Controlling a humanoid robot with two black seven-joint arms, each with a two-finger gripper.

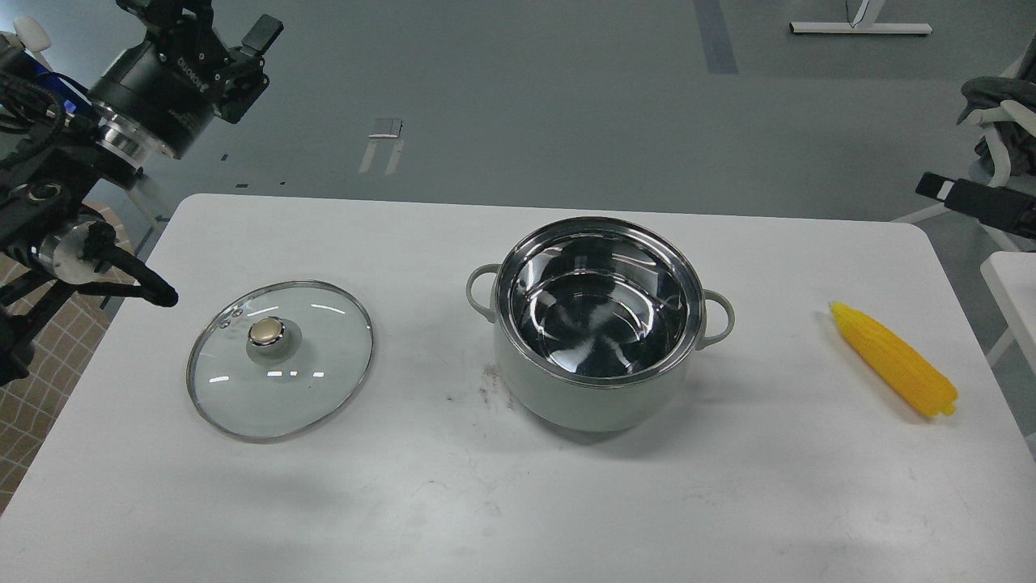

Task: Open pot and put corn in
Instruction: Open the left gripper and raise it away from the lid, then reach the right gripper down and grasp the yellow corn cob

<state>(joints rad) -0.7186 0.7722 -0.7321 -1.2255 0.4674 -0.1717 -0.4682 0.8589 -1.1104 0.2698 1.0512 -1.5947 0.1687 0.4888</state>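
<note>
The pale grey-green pot (566, 397) stands open in the middle of the white table (518, 502), its shiny steel inside empty. The glass lid (324, 380) with its brass knob lies flat on the table to the pot's left. The yellow corn (890, 360) lies on the table's right side, pointed end toward the back. My left gripper (217, 28) is raised at the far top left, well above and behind the lid, open and empty. My right gripper (967, 200) shows only as a dark bar at the right edge, behind the corn.
A chequered cloth (36, 389) hangs off the table's left edge under my left arm. Another white surface (1012, 283) stands at the right edge. Grey floor lies beyond the table's back edge.
</note>
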